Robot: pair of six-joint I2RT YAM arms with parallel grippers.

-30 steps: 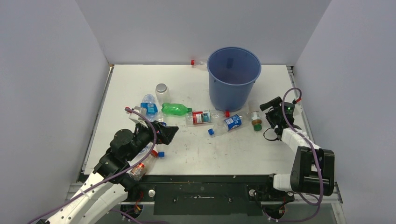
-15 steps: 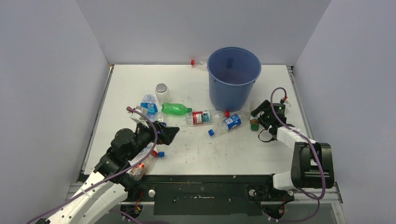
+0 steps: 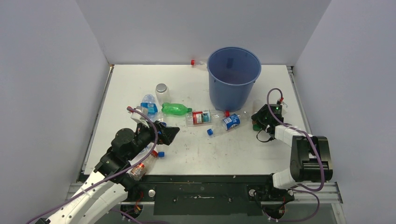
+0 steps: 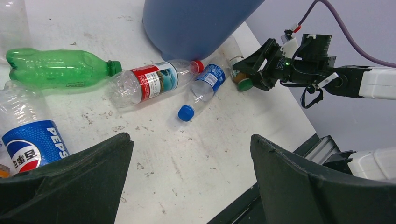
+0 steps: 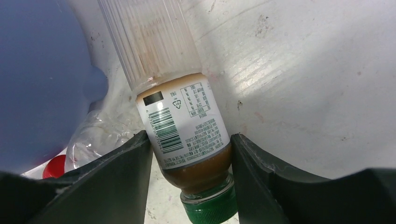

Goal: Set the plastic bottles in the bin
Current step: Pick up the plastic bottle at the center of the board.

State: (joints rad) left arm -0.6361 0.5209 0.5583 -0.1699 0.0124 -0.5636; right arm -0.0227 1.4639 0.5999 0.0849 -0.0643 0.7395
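Note:
The blue bin [image 3: 233,77] stands at the back of the table. Just right of its base lies a brown-filled bottle [image 5: 184,126] with a green cap, and my right gripper [image 5: 189,137] is shut on its lower body, one finger pressed to each side. From above, that gripper [image 3: 259,119] covers most of this bottle. A green bottle [image 3: 176,109], a red-labelled bottle [image 3: 201,116] and a blue-labelled bottle [image 3: 226,123] lie in a row in front of the bin. My left gripper [image 4: 190,137] hangs open above bare table, nothing between its fingers.
A Pepsi bottle [image 4: 32,144] lies beside my left gripper. Another bottle [image 3: 140,168] lies under the left arm near the front edge. A red-capped bottle [image 3: 196,62] rests against the back wall. A silver-topped container [image 3: 161,91] stands upright at centre left.
My right gripper has moved left to the green-capped bottle and closed around it. The left arm has not moved.

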